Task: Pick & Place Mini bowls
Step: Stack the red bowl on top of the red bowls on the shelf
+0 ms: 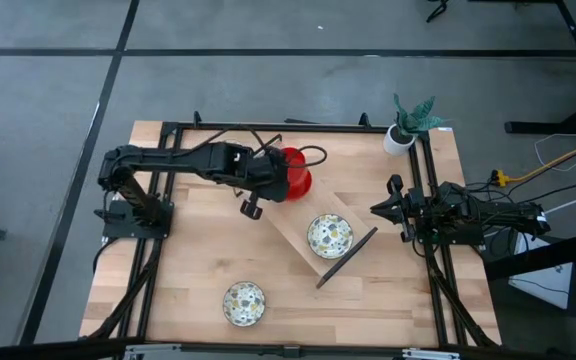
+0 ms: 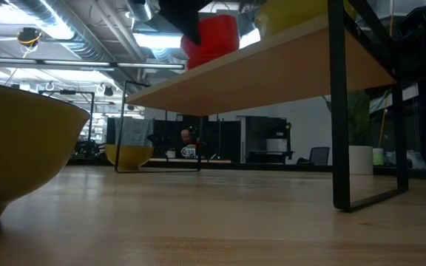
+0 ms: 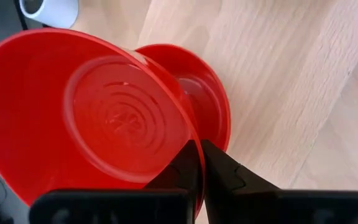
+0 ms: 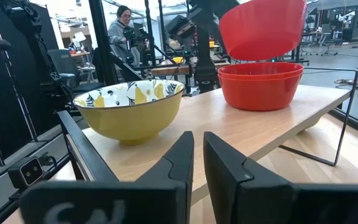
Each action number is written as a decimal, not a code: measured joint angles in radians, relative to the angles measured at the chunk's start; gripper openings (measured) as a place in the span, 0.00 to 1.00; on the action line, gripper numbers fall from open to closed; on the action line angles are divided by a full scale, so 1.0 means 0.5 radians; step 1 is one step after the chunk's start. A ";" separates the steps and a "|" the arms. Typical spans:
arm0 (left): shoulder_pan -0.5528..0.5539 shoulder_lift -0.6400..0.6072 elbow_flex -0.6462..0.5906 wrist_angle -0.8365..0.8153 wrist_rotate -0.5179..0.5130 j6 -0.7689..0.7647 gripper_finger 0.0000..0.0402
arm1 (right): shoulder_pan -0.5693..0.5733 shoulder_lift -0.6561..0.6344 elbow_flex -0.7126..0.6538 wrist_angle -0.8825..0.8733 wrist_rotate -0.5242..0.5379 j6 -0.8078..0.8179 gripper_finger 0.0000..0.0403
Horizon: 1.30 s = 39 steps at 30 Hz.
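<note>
Placing step in hand, by the look of it: glossy red plastic mini bowl carried tilted just above the nested red bowls already on the raised light-wood shelf; judged third red bowl going onto the stack. Next move calls for levelling the held bowl, centring over the stack, easing down, then letting go the rim; risk of knocking the stack askew if set down tilted.

Left gripper above the shelf's far end, fingers pressed together on the red bowl's rim, thin wall pinched between them; bowl hanging on edge, inside facing the wrist camera. Stack partly showing behind it in that view.

Right gripper parked at the table's right side, pointing toward the shelf, fingers nearly together with a narrow gap, nothing between them.

Yellow-outside, speckled-inside mini bowl on the shelf, near the stack but apart; another speckled bowl on the table front, well apart; third yellow bowl far from the low camera.
</note>
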 joint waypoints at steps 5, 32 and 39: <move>0.009 0.014 0.000 -0.005 0.024 0.020 0.01 | 0.000 0.000 0.001 -0.001 0.000 0.000 0.10; 0.051 0.045 -0.006 -0.016 0.145 0.119 0.03 | 0.000 0.000 0.001 -0.001 0.000 0.003 0.10; 0.051 0.045 -0.006 -0.026 0.147 0.156 0.07 | 0.000 0.000 0.000 -0.001 0.000 0.003 0.10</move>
